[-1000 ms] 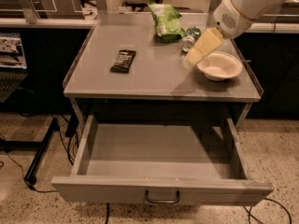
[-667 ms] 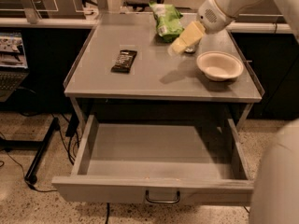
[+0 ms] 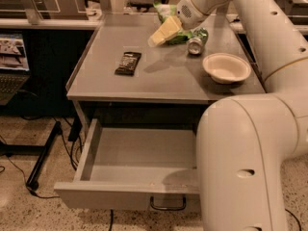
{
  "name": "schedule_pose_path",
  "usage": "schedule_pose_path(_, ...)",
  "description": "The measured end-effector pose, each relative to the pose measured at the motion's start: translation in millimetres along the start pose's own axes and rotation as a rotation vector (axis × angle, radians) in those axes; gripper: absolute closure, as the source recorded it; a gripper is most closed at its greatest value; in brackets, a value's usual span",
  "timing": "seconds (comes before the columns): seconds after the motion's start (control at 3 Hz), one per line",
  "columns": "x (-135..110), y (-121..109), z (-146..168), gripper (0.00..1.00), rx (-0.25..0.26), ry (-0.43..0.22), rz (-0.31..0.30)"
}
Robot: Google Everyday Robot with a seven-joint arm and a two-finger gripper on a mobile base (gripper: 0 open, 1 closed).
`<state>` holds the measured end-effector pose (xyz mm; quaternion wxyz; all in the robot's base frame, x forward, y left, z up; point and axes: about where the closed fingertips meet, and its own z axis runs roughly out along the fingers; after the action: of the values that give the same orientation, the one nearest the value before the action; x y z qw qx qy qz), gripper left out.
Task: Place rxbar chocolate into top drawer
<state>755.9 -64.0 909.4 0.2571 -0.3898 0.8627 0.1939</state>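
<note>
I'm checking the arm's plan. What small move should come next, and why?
Probably shift the gripper left and toward the table's front edge until it is over the rxbar, then lower it. The bar lies flat on the table, untouched. The gripper hovers apart from it, near the green bag. The drawer is already open.

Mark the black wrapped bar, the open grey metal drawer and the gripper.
black wrapped rxbar chocolate (image 3: 128,63), camera view, wrapper middle.
grey metal top drawer (image 3: 139,153), camera view, bare floor.
gripper (image 3: 161,34), camera view, its tip, over the tabletop (image 3: 163,83).

Bar (image 3: 128,63) flat, claw (image 3: 155,39) beyond; drawer (image 3: 120,197) open
</note>
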Motion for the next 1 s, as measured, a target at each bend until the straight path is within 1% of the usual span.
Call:
schedule_pose_path(0.33,-12,-3,-9,0.0,0.015,-0.034,-0.012)
schedule_pose_path(0.67,-5,-7,-8,0.0,0.013,-0.05,0.034)
schedule_pose_path(1.0,-9,16,15,0.0,-0.059,-0.103,0.076)
